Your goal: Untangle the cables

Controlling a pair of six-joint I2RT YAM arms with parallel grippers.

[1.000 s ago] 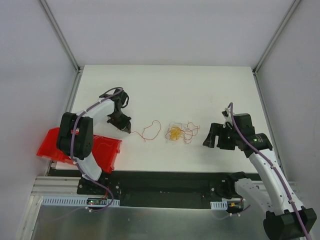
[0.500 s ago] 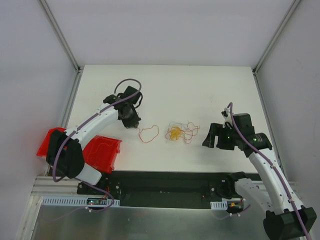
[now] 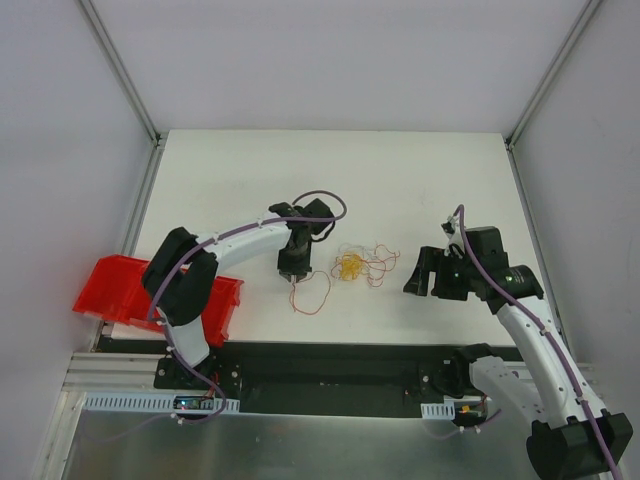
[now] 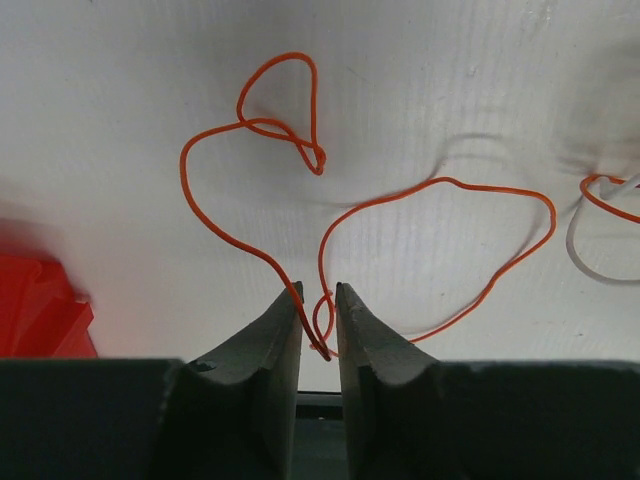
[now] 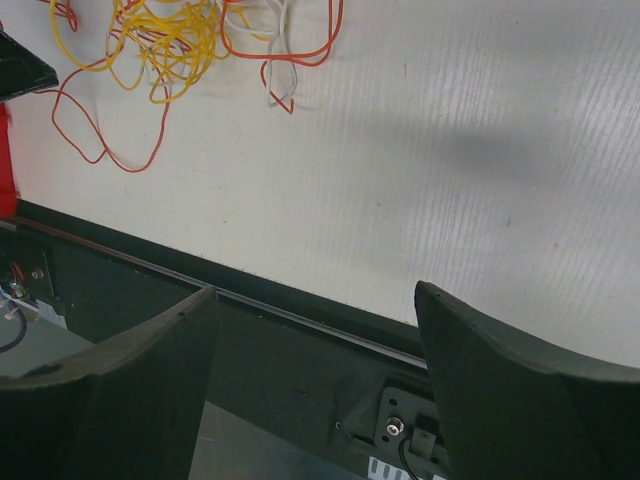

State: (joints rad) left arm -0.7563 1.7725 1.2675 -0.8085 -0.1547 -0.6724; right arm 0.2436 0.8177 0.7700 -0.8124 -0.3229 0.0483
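The cables [image 3: 360, 265] lie as a small yellow, red and whitish tangle at mid-table, also at the top left of the right wrist view [image 5: 170, 40]. One orange-red cable [image 3: 312, 295] is drawn out to the tangle's left and curls in loose loops [image 4: 440, 190]. My left gripper [image 3: 290, 272] points down at it. Its jaws [image 4: 318, 290] stand almost together, with that cable's end between them, against the left finger. My right gripper [image 3: 420, 275] hovers open to the right of the tangle, nothing between its fingers [image 5: 315, 288].
A red bin [image 3: 120, 290] sits at the table's near left edge and shows in the left wrist view [image 4: 40, 300]. The black front rail [image 3: 330, 360] runs along the near edge, below the right gripper. Metal posts stand at the table's far corners.
My left arm has swung from beside the red bin rightward toward the tangle, and the orange-red cable has come along with it. The right arm has not moved.
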